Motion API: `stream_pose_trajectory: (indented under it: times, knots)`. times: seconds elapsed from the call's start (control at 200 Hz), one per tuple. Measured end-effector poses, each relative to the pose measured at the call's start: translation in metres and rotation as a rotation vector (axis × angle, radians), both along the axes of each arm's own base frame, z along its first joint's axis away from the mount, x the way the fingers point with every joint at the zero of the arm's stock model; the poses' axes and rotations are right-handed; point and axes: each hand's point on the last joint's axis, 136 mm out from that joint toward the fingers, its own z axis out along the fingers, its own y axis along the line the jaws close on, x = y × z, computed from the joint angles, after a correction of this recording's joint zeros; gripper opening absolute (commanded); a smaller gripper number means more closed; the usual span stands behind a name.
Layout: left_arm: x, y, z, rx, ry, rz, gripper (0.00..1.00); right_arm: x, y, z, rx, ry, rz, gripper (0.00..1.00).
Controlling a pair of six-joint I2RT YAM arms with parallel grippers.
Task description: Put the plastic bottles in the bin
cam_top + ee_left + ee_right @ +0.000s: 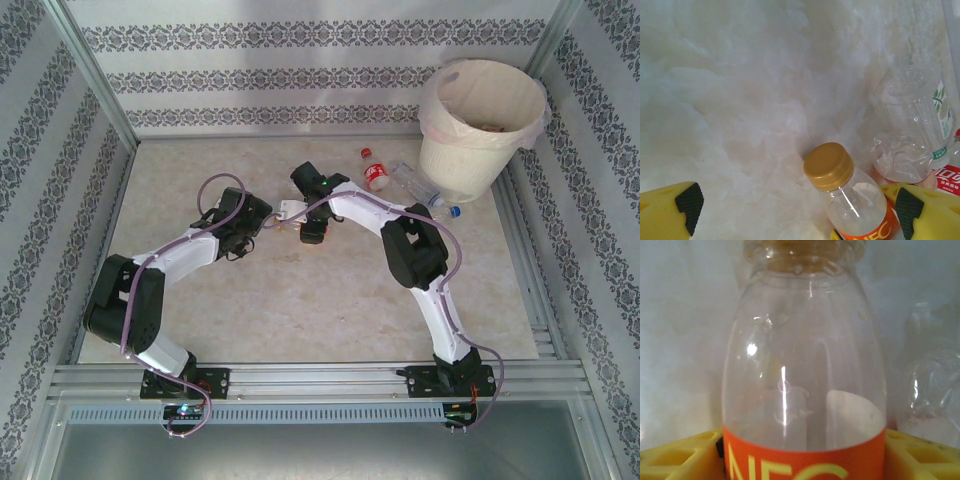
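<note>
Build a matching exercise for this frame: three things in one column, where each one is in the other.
1. orange-labelled clear plastic bottle with a gold cap
2. red-capped, red-labelled clear plastic bottle
3. large round cream-white bin

A. stands in the far right corner of the table
B. sits between the yellow fingers of the right gripper
C. lies loose on the table, untouched

Pairs: 1-B, 2-C, 3-A.

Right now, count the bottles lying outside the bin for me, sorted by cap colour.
Gold-capped bottle: 1
Red-capped bottle: 1
Blue-capped bottle: 1
Crushed clear bottle, cap colour unclear: 1
Total outside the bin: 4
</note>
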Motion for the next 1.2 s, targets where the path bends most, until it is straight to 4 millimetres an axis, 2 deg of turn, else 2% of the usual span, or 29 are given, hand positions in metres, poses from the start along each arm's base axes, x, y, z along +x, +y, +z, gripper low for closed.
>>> stream_pose_trajectory:
  times: [0.105,0.37,0.48,0.58,0.675,0.779,0.914,1.024,1.104,1.204]
  knots:
    - [-0.001,0.003,0.004,0.01,-0.01,0.004,1.0,0.001,0.0,-0.007,0.001,0.01,-0.022,0.7]
    - [-0.005,0.02,0.014,0.05,-0.034,0.026,1.0,-0.003,0.008,-0.007,0.002,0.005,-0.014,0.57]
    - [-0.008,0.026,0.021,0.09,-0.047,0.02,1.0,-0.01,0.008,-0.004,0.026,0.007,-0.009,0.52]
    - [-0.01,0.031,0.03,0.136,-0.068,0.004,1.0,-0.02,0.006,0.009,0.06,0.005,-0.001,0.48]
    - [-0.013,0.037,0.037,0.186,-0.08,-0.013,1.0,-0.025,0.005,0.035,0.123,-0.02,-0.009,0.46]
    - [-0.015,0.042,0.05,0.233,-0.108,-0.032,1.0,-0.026,0.003,0.075,0.228,-0.074,-0.035,0.44]
    - [-0.016,0.046,0.071,0.277,-0.164,-0.056,1.0,-0.021,-0.014,0.124,0.375,-0.127,-0.127,0.44]
    - [-0.017,0.047,0.081,0.295,-0.191,-0.075,1.0,-0.005,-0.037,0.168,0.534,-0.136,-0.274,0.43]
    - [-0.017,0.046,0.082,0.303,-0.196,-0.086,1.0,0.011,-0.064,0.2,0.655,-0.164,-0.399,0.43]
    - [-0.016,0.043,0.082,0.3,-0.203,-0.105,1.0,0.024,-0.101,0.231,0.78,-0.195,-0.542,0.43]
